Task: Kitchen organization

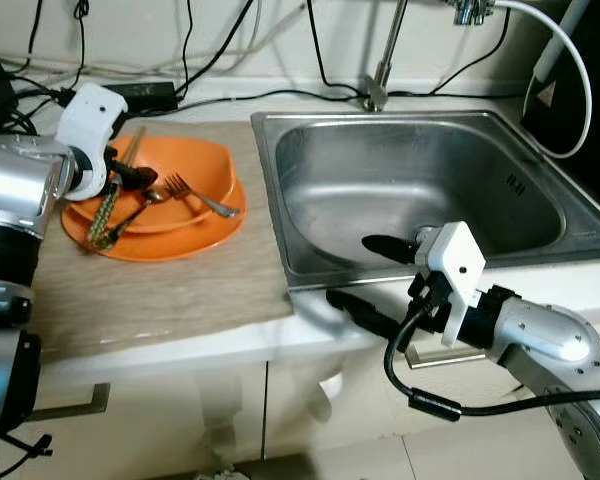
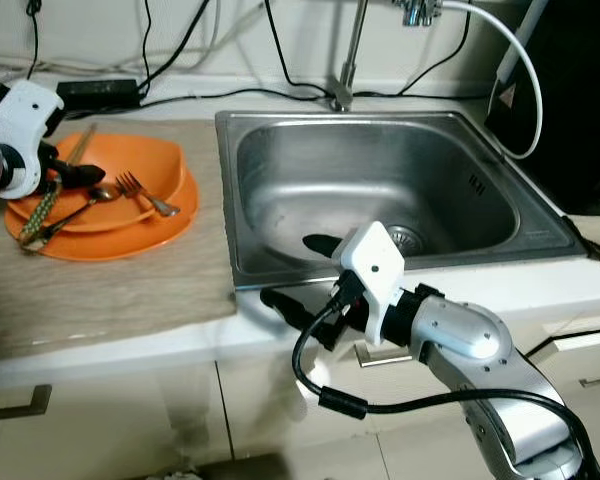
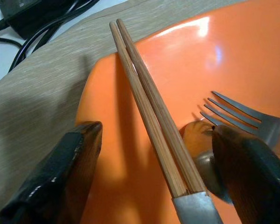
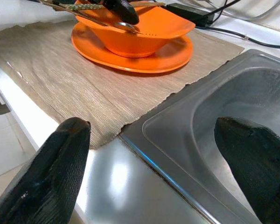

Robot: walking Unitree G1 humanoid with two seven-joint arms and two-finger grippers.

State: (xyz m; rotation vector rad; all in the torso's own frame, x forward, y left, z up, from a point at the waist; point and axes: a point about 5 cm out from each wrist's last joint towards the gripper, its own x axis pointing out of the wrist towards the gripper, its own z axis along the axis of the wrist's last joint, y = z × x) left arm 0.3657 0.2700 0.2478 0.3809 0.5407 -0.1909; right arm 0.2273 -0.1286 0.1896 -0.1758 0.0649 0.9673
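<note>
The chopsticks (image 3: pixel 154 119) lie as a pair, side by side and touching, across the orange bowl (image 1: pixel 195 165); their long axis runs from the handle ends near my left wrist out over the bowl's far rim toward the wall and the black power adapter (image 1: pixel 140 92). My left gripper (image 3: pixel 151 177) straddles them with its fingers spread wide, one finger on each side and neither touching the wood. A fork (image 1: pixel 195 195) rests in the bowl with its tines pointing toward the chopsticks, its handle reaching toward the sink (image 1: pixel 420 180); a spoon (image 3: pixel 200 140) lies just beside it, under my finger on that side. The chopsticks' green patterned handles lean over the bowl's near rim. The bowl sits on an orange plate (image 1: pixel 160 240), and the plate sits on a woven mat (image 1: pixel 160 290) whose frayed edge ends just beside the sink's steel rim; the mat in front of the plate is bare up to the white counter edge (image 1: pixel 200 345). My right gripper (image 1: pixel 365 280) hovers at the front rim of the sink, fingers spread apart, one over the basin and one over the counter edge, holding nothing; cables (image 1: pixel 280 95) trail along the wall behind.
</note>
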